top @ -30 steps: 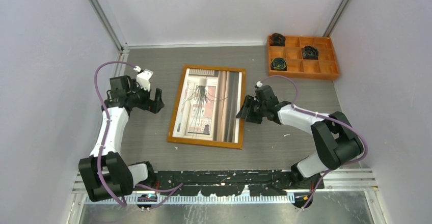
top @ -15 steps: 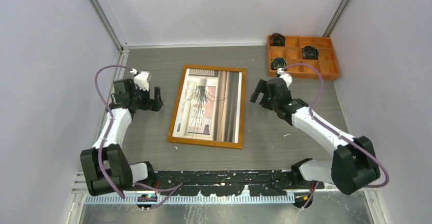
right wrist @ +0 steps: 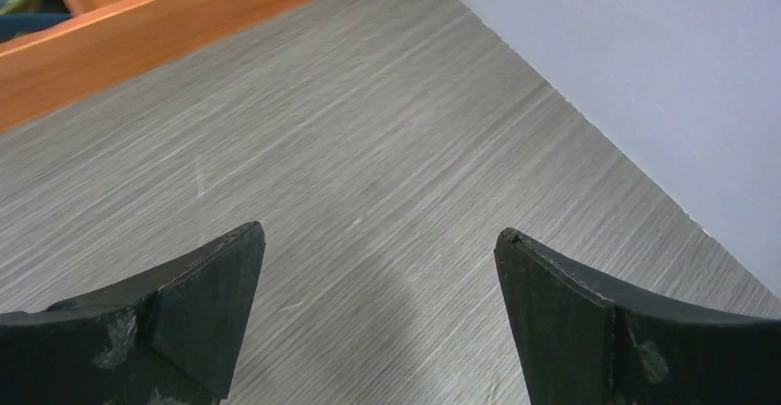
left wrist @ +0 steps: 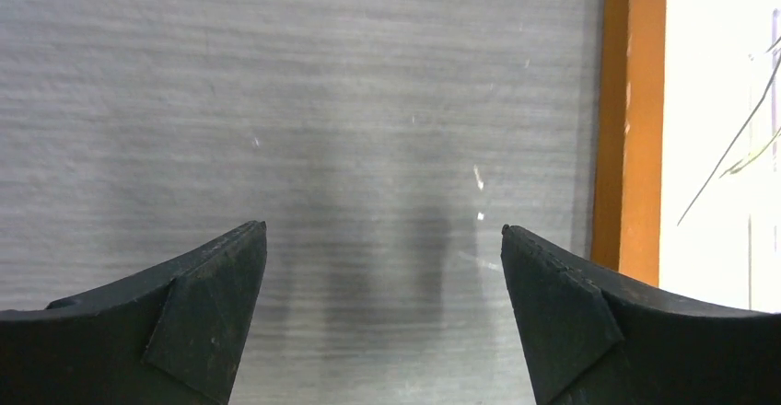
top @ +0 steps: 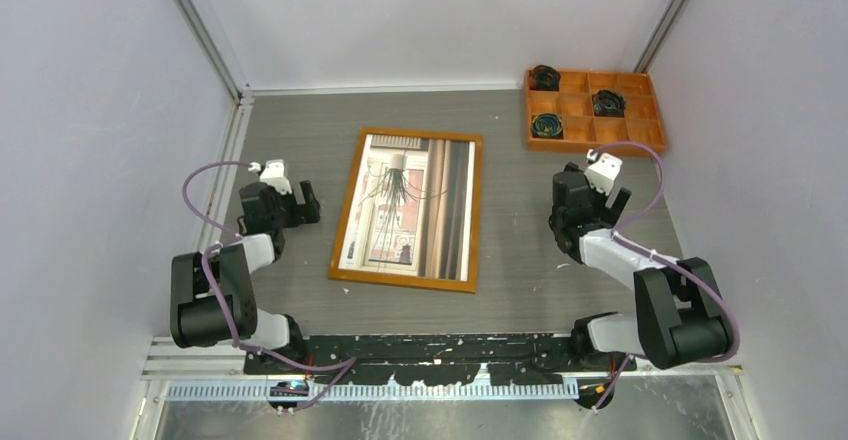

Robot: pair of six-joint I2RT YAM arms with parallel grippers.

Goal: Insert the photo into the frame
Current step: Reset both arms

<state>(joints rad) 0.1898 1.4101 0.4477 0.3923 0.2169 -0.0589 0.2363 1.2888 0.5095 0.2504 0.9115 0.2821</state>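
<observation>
The frame [top: 341, 232], thin orange-brown wood, lies flat in the middle of the table. The photo [top: 410, 205] of a spiky plant at a curtained window lies inside it. My left gripper [top: 308, 203] is open and empty, low over the table just left of the frame. The left wrist view shows the gripper [left wrist: 384, 239], the frame's edge [left wrist: 631, 120] and a strip of photo [left wrist: 718, 101] at the right. My right gripper [top: 596, 192] is open and empty, well right of the frame, and faces the back right corner. In its wrist view the gripper [right wrist: 379, 239] is over bare table.
An orange compartment tray [top: 628, 138] with dark coiled items stands at the back right; its side shows in the right wrist view [right wrist: 138, 32]. The pale right wall [right wrist: 645, 55] is close beyond the right gripper. Walls enclose the table on three sides.
The right gripper has left the frame's right edge, moved right and turned toward the tray. The left arm has lowered its gripper. Frame and photo have not moved.
</observation>
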